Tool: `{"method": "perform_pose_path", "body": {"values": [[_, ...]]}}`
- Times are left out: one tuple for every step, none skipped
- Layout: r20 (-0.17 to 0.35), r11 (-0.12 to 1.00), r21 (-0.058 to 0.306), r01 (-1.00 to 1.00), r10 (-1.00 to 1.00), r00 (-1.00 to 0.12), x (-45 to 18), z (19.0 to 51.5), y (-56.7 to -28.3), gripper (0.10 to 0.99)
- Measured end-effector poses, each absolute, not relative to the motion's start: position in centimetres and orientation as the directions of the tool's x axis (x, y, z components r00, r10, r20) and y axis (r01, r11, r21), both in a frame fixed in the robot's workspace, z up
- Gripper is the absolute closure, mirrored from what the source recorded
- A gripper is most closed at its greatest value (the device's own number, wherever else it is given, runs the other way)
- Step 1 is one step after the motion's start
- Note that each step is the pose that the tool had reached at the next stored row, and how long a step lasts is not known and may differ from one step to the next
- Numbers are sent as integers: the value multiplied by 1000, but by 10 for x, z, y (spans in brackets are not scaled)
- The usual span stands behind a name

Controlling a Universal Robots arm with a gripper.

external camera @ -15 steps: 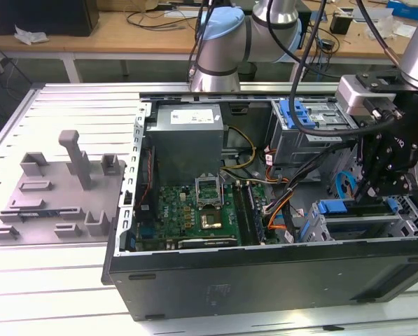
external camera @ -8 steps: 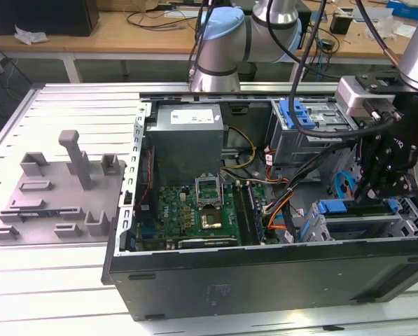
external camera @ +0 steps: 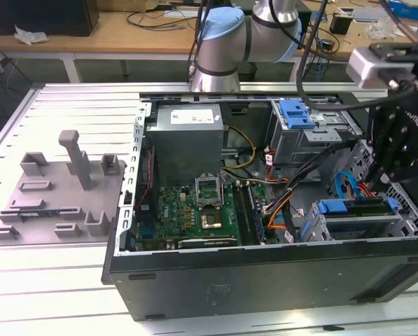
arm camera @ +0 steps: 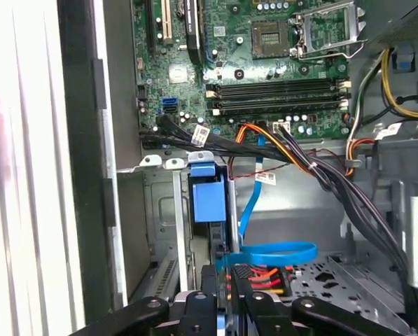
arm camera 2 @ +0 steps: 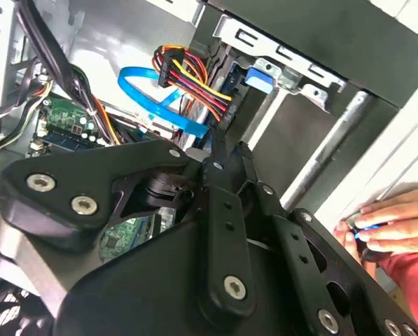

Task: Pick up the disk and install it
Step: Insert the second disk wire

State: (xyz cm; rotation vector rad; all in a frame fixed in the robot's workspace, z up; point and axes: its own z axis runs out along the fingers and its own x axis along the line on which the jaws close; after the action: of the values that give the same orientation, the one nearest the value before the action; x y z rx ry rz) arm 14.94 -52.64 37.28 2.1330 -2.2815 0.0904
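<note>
Disk point(external camera: 352, 207) sits in the lower drive cage point(external camera: 356, 229) at the exterior view's right end of the open computer case point(external camera: 265, 273), blue carrier rail facing up. In the first wrist view I look along it edge-on: the blue carrier point(arm camera: 209, 199) stands in its slot between the cage's metal walls. Gripper point(arm camera: 226, 280) is right at the near end of the disk, in line with it. In the second wrist view the fingers point(arm camera 2: 216, 143) are drawn narrow, tips a little apart. I cannot tell whether they pinch the carrier's edge or only touch it. Tight quarters: a looped blue data cable point(arm camera: 279, 250) and a red-orange-yellow power lead point(arm camera: 254, 278) lie just beside the fingertips, and a black cable bundle point(arm camera: 321, 175) crosses from the motherboard point(arm camera: 279, 70) toward the cage. The case side wall point(arm camera: 82, 175) runs close along the slot's other side. More open room lies over the motherboard. A bare blue bracket point(external camera: 296, 112) rests on the upper cage. The grey fixture plate point(external camera: 54, 196) lies well apart outside the case. A person's hand point(arm camera 2: 394, 220) rests by the case's outer edge.
</note>
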Motion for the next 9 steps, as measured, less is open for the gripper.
{"method": "perform_pose_path", "body": {"values": [[52,66,-33,-997,-996,-68,149,375,-526,851],[53,66,-33,-997,-996,-68,148,376,-526,851],[54,66,-34,-997,-996,-68,147,376,-526,867],[55,66,-34,-997,-996,-68,145,376,-526,867],[56,66,-34,-997,-996,-68,141,376,-526,933],[57,66,-34,-997,-996,-68,139,376,-526,933],[57,66,-34,-997,-996,-68,134,376,-526,980],[57,66,-34,-997,-996,-68,130,376,-526,980],[57,66,-34,-997,-996,-68,126,376,-526,980]]}}
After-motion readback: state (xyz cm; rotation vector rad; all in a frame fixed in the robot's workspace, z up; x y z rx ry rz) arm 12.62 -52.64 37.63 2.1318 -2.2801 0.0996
